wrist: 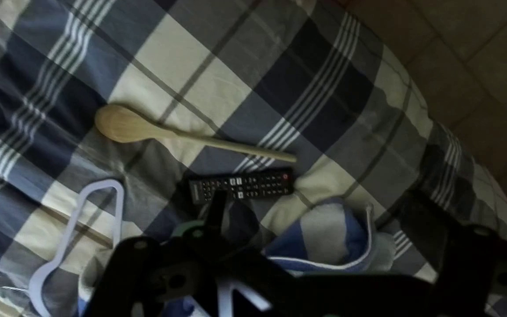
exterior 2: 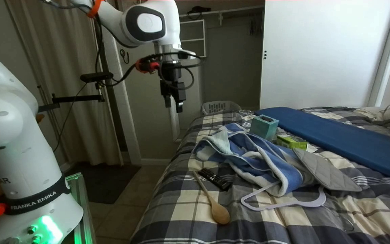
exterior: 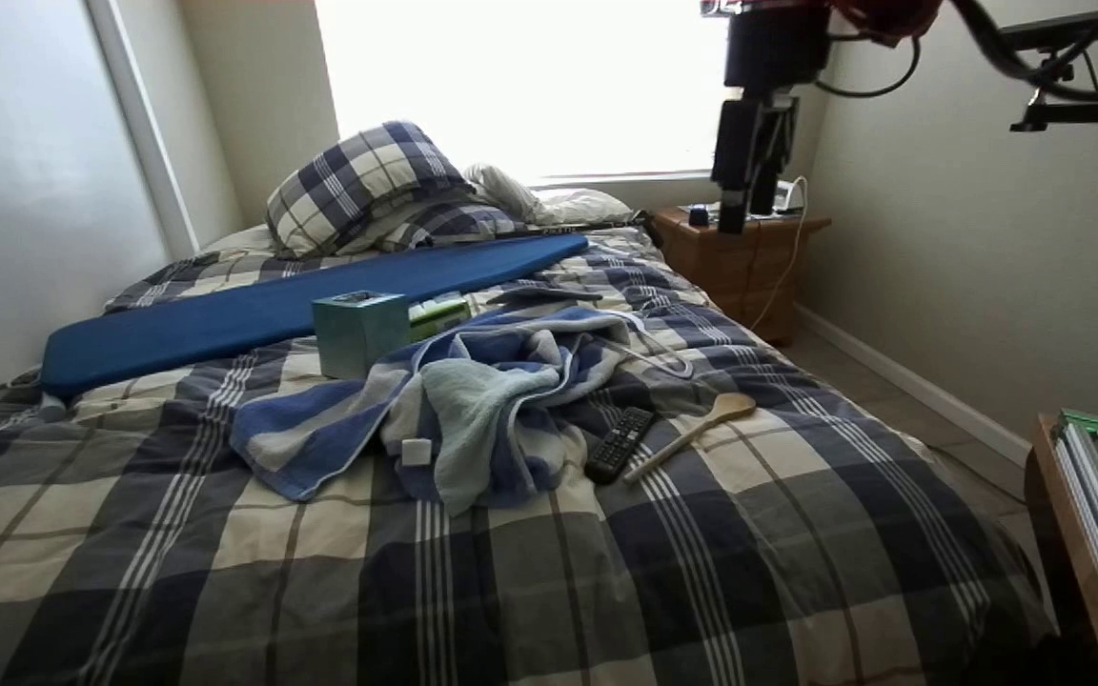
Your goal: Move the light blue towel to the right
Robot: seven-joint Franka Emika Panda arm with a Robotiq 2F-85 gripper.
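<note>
A light blue towel lies crumpled on top of a larger blue-and-white striped towel on the bed. In an exterior view the light blue towel drapes over the near end of the striped heap. In the wrist view only a pale corner of the light blue towel shows beside the striped towel; the gripper body hides the rest. My gripper hangs well above the bed, pointing down, apart from the towels. Its fingers stand apart with nothing between them, also in the other views.
A black remote and wooden spoon lie beside the towels. A white hanger and grey pad touch the heap. A teal tissue box, green box and blue ironing board are behind.
</note>
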